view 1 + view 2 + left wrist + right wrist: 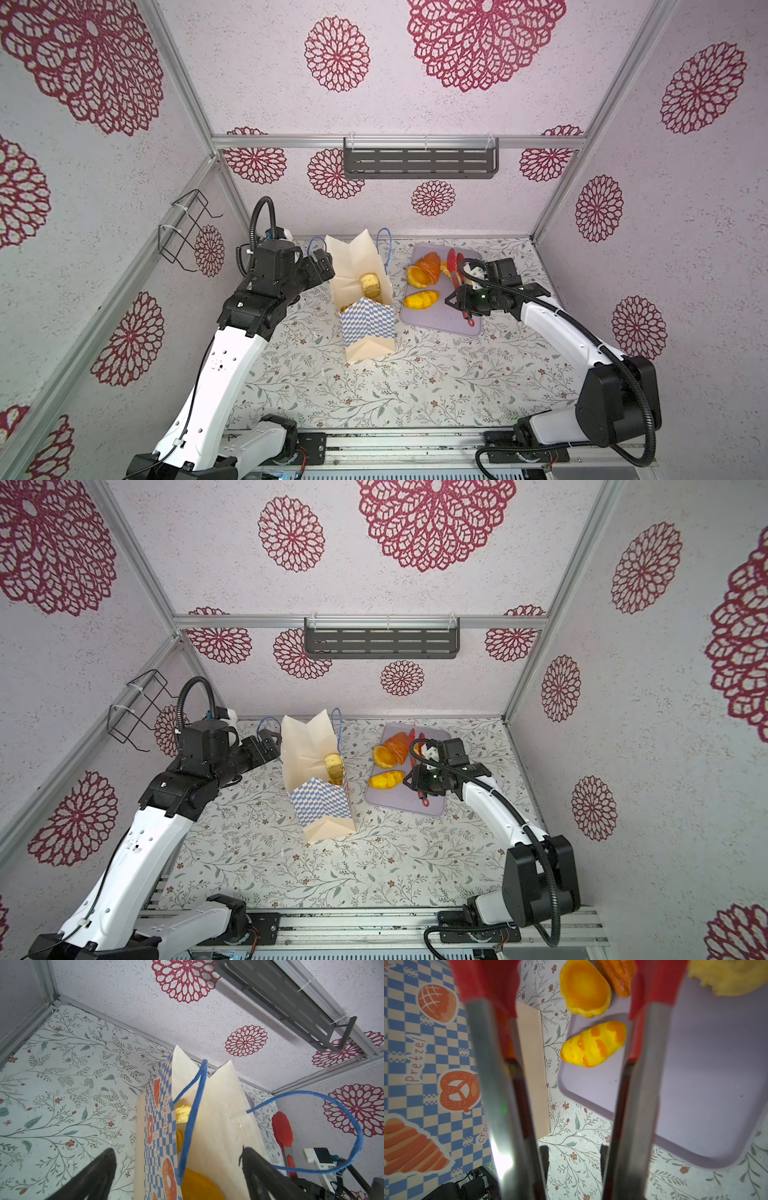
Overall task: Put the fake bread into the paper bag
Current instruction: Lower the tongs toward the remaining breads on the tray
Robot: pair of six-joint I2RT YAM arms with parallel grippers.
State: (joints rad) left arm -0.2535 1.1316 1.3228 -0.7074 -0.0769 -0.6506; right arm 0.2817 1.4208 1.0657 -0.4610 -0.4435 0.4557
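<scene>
Orange lettering on the paper bag [402,1028] reads Pretzel and Baguette.

The tabletop [415,386] is covered in a pale print of leafy sprigs and small brown flowers. Two things rest directly on it. The paper bag [365,328] stands upright near the middle, towards the far edge. The flat lilac tray [432,318] lies just beside it, towards the far right corner, with a narrow strip of tabletop between them.

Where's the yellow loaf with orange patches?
The yellow loaf lies on the lilac tray, at its left edge, right of the paper bag, in both top views.
</scene>
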